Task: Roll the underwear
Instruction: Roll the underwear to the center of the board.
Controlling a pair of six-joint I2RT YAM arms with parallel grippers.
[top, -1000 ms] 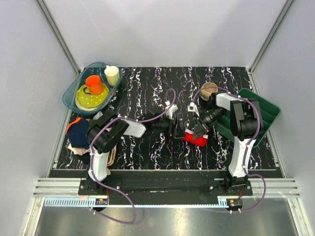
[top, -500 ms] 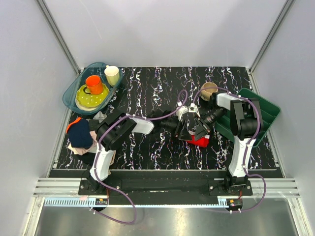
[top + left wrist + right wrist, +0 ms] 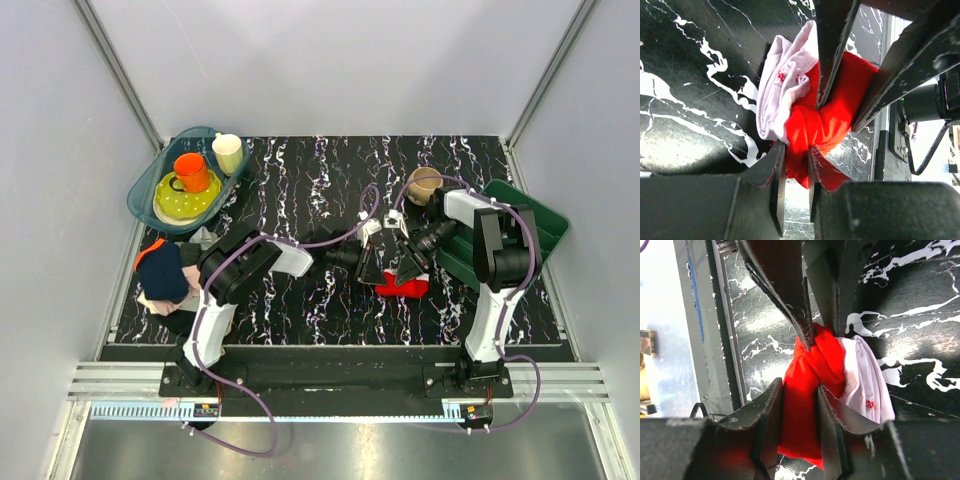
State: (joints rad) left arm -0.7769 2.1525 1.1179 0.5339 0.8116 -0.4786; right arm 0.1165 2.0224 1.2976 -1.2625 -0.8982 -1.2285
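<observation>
Black marbled table top (image 3: 300,180) fills the cell floor.

Right edge: green slotted rack (image 3: 545,235).

Far left corner: teal tub (image 3: 145,205) holding a yellow plate (image 3: 185,207), an orange mug (image 3: 191,171) on that plate, and a cream cup (image 3: 228,153) at the tub's far right end.

Left edge, nearer than the tub: heap of garments, a dark navy one (image 3: 160,270) on top, pale ones under it.

Left arm (image 3: 240,265) reaches right across the table; right arm (image 3: 495,250) reaches left from beside the rack. The two wrists meet right of centre.

Brown cup (image 3: 423,185) stands far of the right wrist, near the rack.

The underwear (image 3: 405,288) lies bunched on the table right of centre, directly below both claws. Left wrist view: red bundle (image 3: 827,117) with a white part folded out on its left side.

Left gripper (image 3: 368,268): jaws nearly together, a fold of red cloth pinched in the narrow gap (image 3: 796,146).

Right gripper (image 3: 408,268): jaws stand wider, and the red cloth fills the space between them and touches both fingers (image 3: 799,385), so it is clamped on the bundle. How firmly, cannot tell.

Each wrist view shows the other claw's dark fingers pressing into the bundle from the opposite side.
</observation>
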